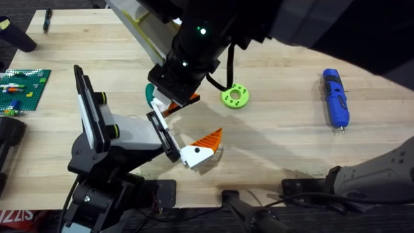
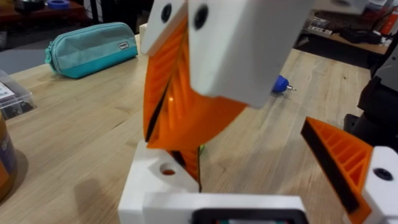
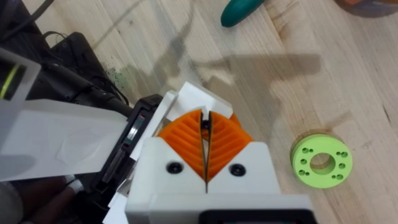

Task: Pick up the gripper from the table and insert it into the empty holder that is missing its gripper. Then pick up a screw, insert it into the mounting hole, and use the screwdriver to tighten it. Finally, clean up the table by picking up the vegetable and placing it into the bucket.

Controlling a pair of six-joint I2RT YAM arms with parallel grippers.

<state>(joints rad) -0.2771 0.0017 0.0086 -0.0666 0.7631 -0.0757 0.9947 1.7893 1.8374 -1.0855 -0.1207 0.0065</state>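
Observation:
The holder, a white body with black rails, sits at the end of my left arm, with two orange-tipped fingers mounted. One finger has a white mount with a hole. My right gripper reaches down from above, shut, right at that finger. The blue screwdriver lies far right. The teal-green vegetable lies beyond the holder, and an orange-brown bucket rim shows near it. I cannot make out a screw.
A lime-green ring with holes lies just right of the right gripper. A green brick plate sits at the left edge. A teal pouch and a clear box lie farther off.

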